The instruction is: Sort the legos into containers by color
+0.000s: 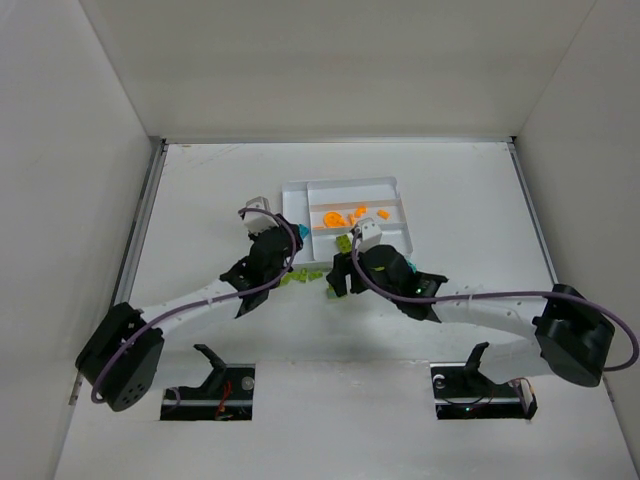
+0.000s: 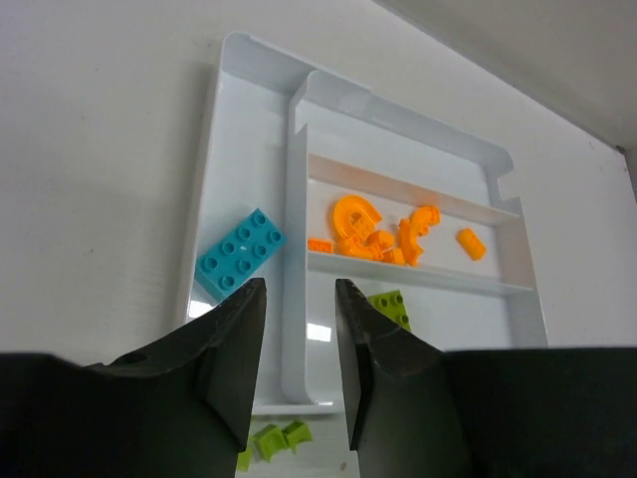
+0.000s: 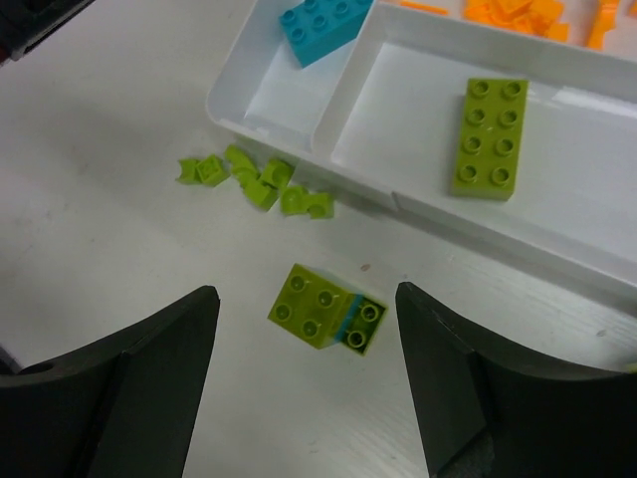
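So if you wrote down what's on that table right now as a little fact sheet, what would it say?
tray: white, divided, lying on the table
teal brick: in the long side compartment
orange pieces: grouped in the middle compartment
lime brick: alone in the near compartment
loose lime bits: on the table, just outside the tray
lime-and-teal block: on the table, below the right end effector
left end effector: open, empty, over the tray
right end effector: open, empty
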